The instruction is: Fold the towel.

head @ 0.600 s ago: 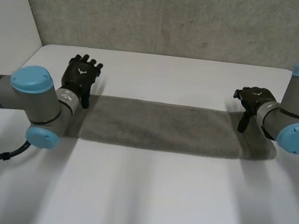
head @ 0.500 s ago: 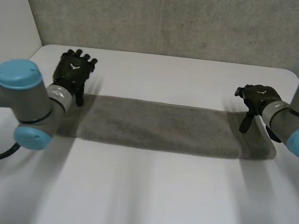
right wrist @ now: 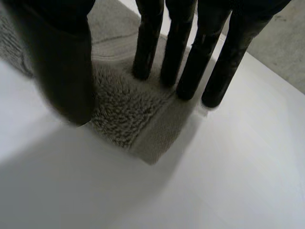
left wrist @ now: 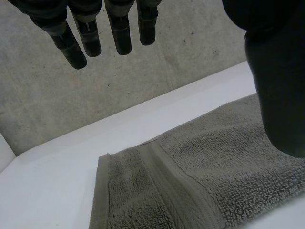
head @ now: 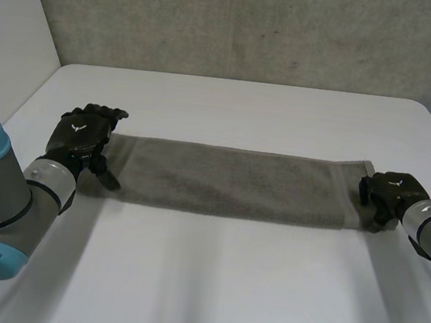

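A long grey towel (head: 236, 181) lies flat across the white table (head: 224, 287), running left to right. My left hand (head: 85, 132) hovers over the towel's left end, open. In the left wrist view its straight fingers (left wrist: 121, 33) are off the towel (left wrist: 190, 181), and the thumb (left wrist: 279, 86) is spread wide. My right hand (head: 389, 193) is at the towel's right end, by the near corner. In the right wrist view its straight fingertips (right wrist: 183, 81) rest on the towel corner (right wrist: 124, 119), and the thumb (right wrist: 66, 67) stands at the towel's near edge.
A grey concrete wall (head: 254, 26) rises behind the table's far edge. A white panel (head: 11, 37) stands at the far left. Bare table top stretches in front of the towel and beyond it.
Both hands have come nearer, from the towel's far corners to its two ends. The right fingertips now touch the towel. The towel lies as before.
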You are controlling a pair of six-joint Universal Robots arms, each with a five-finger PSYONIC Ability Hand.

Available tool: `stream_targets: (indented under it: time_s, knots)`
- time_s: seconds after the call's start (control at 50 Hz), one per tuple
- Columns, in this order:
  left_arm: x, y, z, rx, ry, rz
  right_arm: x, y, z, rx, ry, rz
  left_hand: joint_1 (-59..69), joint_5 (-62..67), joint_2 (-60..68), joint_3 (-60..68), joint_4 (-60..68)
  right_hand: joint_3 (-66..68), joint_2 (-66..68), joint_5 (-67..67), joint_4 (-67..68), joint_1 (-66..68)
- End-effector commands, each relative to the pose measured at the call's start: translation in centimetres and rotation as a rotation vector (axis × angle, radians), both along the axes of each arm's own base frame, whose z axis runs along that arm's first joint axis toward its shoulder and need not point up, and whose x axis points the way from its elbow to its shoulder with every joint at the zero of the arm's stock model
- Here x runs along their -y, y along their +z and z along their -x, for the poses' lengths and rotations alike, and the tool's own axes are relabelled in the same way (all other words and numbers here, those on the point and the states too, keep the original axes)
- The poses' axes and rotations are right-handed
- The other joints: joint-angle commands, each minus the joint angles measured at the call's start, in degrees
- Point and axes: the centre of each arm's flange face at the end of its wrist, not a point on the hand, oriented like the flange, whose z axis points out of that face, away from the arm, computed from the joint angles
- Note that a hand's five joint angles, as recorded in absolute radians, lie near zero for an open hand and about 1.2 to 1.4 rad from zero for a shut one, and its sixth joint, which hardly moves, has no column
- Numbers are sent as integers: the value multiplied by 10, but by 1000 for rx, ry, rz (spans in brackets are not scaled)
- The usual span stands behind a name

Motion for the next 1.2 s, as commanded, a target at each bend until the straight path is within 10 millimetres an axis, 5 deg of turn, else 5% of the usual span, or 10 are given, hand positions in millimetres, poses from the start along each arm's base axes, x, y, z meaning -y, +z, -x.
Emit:
stream_targets:
  time_s: [0.02,0.4,0.54,0.66,0.74,0.84,0.92,0.96,1.08,1.2]
  knots:
    - [1,0,0,6,0,2,10,-2,6,0,-25,23,-49,-124,-46,-38,-48,318,310,322,319,319]
    - [-7,7,-1,1,-2,23,57,68,98,-233,-184,234,-49,-124,-46,-38,-48,318,310,322,319,319]
    - [-9,6,1,3,-10,22,58,107,30,-153,-50,312,-49,-124,-46,-38,-48,318,310,322,319,319]
    - [-11,5,2,5,-14,20,7,131,-92,-9,212,384,-49,-124,-46,-38,-48,318,310,322,319,319]
    - [-11,5,3,6,-16,18,-50,110,-177,37,433,377,-49,-124,-46,-38,-48,318,310,322,319,319]
    - [-12,3,3,7,-16,14,-100,72,-230,44,588,322,-49,-124,-46,-38,-48,318,310,322,319,319]
    - [-12,3,3,6,-18,17,-119,44,-244,26,638,266,-49,-124,-46,-38,-48,108,100,113,109,109]
    - [-12,3,3,7,-18,22,-118,35,-243,3,602,246,-49,-124,-46,-38,-48,-382,-390,-378,-381,-381]
    - [-15,5,9,1,-36,41,-109,44,-229,1,494,243,-49,-124,-46,-38,-48,-382,-390,-378,-381,-381]
    - [-18,6,18,-7,-65,74,-64,67,-151,72,275,176,-49,-124,-46,-38,-48,-382,-390,-378,-381,-381]
